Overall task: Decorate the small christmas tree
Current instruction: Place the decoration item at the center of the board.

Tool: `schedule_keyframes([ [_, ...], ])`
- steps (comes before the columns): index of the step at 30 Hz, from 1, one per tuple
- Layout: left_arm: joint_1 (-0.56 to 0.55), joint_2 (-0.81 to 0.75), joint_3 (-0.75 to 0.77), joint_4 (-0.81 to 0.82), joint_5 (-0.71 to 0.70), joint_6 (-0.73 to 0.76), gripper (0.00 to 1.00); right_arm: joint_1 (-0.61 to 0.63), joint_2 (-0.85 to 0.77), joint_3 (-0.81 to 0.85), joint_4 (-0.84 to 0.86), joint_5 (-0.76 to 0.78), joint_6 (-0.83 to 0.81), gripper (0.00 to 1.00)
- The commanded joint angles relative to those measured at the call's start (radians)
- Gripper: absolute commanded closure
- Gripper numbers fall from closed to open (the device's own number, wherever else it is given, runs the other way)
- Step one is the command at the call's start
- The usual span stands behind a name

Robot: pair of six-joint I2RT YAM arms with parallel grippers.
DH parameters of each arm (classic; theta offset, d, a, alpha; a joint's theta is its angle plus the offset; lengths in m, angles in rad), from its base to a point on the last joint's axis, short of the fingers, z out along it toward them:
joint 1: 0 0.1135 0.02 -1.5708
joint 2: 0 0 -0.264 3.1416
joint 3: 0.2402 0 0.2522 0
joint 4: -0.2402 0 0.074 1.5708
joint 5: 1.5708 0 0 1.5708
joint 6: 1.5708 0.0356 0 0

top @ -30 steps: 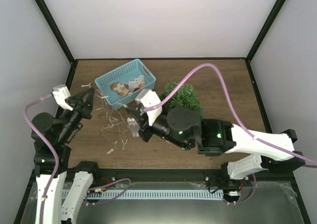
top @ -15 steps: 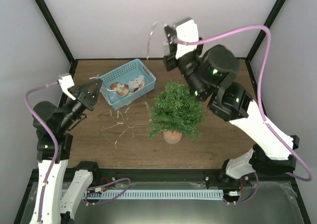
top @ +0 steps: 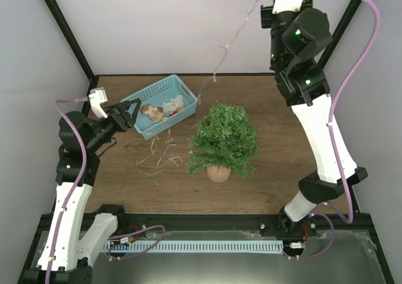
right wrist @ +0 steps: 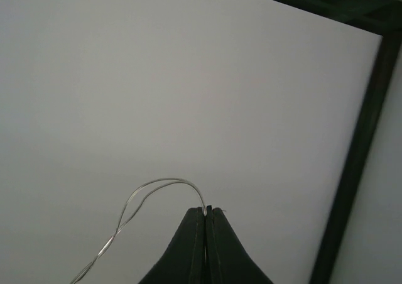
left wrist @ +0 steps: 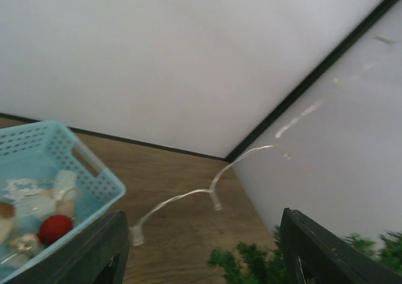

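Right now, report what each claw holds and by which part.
Right claw is shut on the wire light string, pinching its thin wire at the raised top; the rest dangles. Left claw is open, holding nothing.

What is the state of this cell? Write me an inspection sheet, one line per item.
Surface: brown wooden table; loose coils of light string lie on it.
Job's things: small christmas tree upright in its pot, no ornament seen on it; light string runs from the high claw down to the table.
Clutter: light-blue basket behind and left of the tree, holding ornaments.
Grippers: left claw open at the basket, holding nothing; right claw shut on the light string.
Cables: purple cable along each arm.
Surroundings: white walls, black frame posts.
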Motion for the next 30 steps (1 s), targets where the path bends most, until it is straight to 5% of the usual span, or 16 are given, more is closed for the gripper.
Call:
schedule_keyframes([
  [1, -0.002, 0.005, -0.014, -0.156, -0.142, 0.079, 0.33, -0.106, -0.006, 0.052, 0.061, 0.060, -0.036, 0.99],
  [8, -0.003, 0.103, -0.107, -0.225, -0.195, 0.055, 0.42, -0.305, 0.006, 0.055, 0.066, 0.137, -0.035, 0.99],
  [13, -0.037, 0.166, -0.171, -0.216, -0.182, 0.013, 0.47, -0.325, -0.019, 0.055, 0.095, 0.138, -0.026, 0.99],
  [30, -0.482, 0.245, -0.399, -0.073, -0.325, -0.157, 0.58, -0.325, -0.155, -0.200, 0.110, 0.075, 0.039, 0.99],
])
